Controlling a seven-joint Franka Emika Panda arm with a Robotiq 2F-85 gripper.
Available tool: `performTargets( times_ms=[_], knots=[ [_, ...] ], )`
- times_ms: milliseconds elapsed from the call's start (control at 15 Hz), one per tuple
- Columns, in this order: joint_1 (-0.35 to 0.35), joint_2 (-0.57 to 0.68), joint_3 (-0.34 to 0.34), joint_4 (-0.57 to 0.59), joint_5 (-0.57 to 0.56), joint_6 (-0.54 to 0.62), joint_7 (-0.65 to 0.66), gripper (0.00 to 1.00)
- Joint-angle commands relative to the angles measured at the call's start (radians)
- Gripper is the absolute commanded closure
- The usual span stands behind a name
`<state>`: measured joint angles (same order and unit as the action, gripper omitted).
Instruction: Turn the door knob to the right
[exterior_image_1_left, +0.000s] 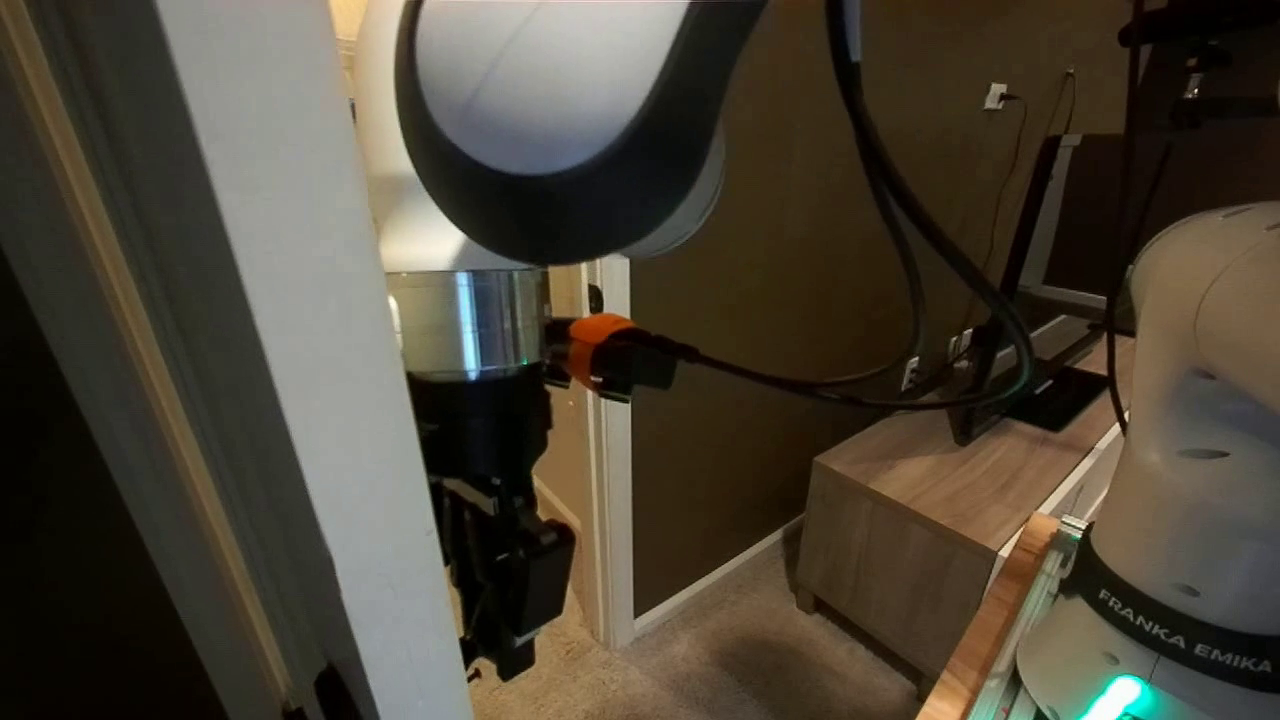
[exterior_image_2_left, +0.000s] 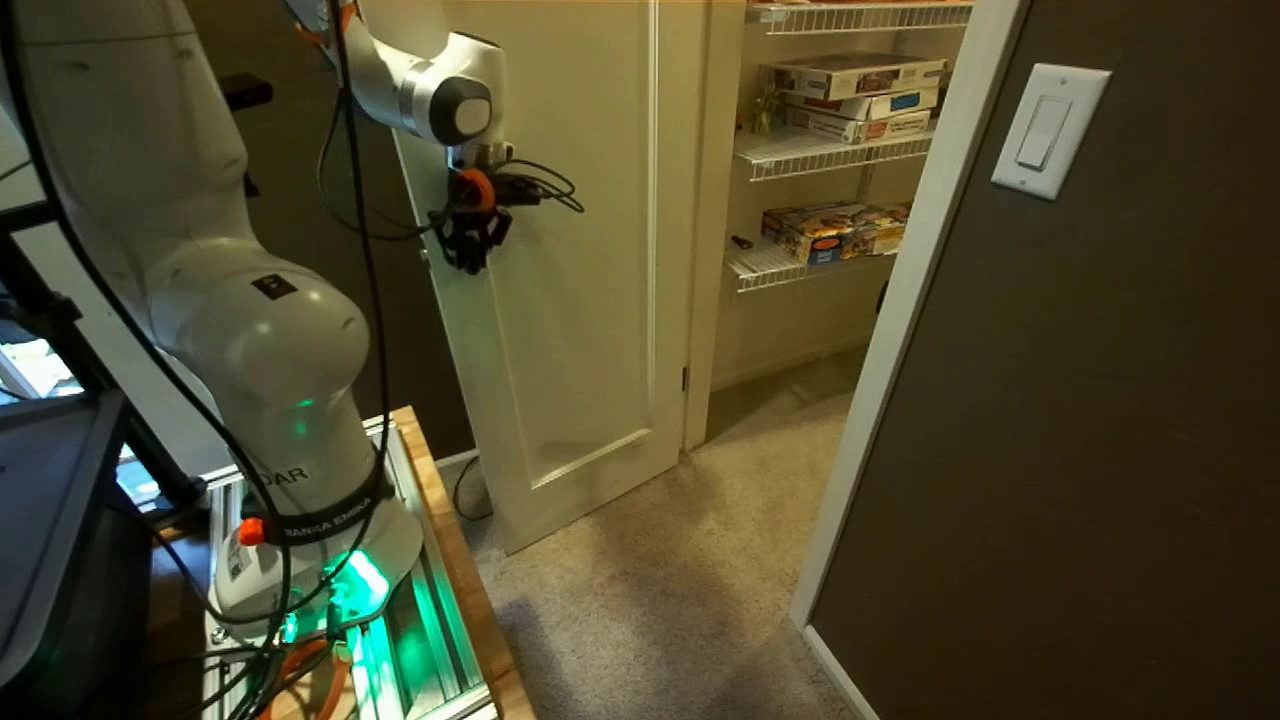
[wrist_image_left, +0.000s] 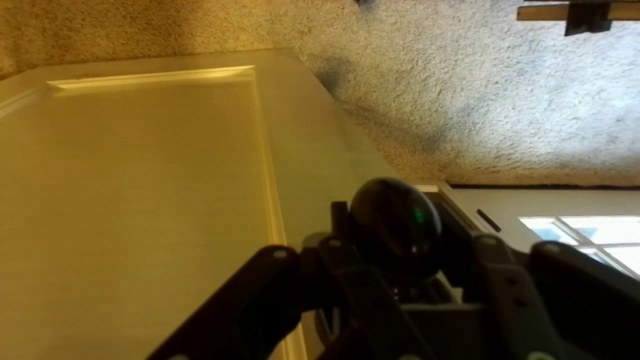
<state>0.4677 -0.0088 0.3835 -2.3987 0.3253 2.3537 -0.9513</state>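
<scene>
The door knob (wrist_image_left: 392, 215) is dark, round and glossy. In the wrist view it sits between the two fingers of my gripper (wrist_image_left: 397, 240), and both fingers appear to press against its sides. The gripper is black and points downward beside the door face in both exterior views (exterior_image_1_left: 505, 640) (exterior_image_2_left: 470, 258). There the gripper hides the knob it holds. The door (exterior_image_2_left: 580, 250) is white, panelled and stands open. A dark piece (exterior_image_1_left: 335, 690), which looks like the knob on the door's opposite side, shows at the bottom of an exterior view.
The door's edge (exterior_image_1_left: 310, 380) stands close to the arm. A wooden cabinet (exterior_image_1_left: 900, 480) with a monitor stands by the brown wall. Behind the door is a closet with wire shelves (exterior_image_2_left: 830, 150) holding boxes. Cables (exterior_image_1_left: 800, 388) hang from the wrist. The robot's base stands on a wood-edged table (exterior_image_2_left: 460, 570).
</scene>
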Motion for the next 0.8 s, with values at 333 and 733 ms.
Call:
performTargets(
  times_ms=[333,733],
  knots=[
    [-0.109,0.070,-0.020,0.141,0.199,-0.375,-0.142,0.83],
    [-0.155,0.165,-0.016,0.221,0.226,-0.497,-0.115,0.83]
  ],
)
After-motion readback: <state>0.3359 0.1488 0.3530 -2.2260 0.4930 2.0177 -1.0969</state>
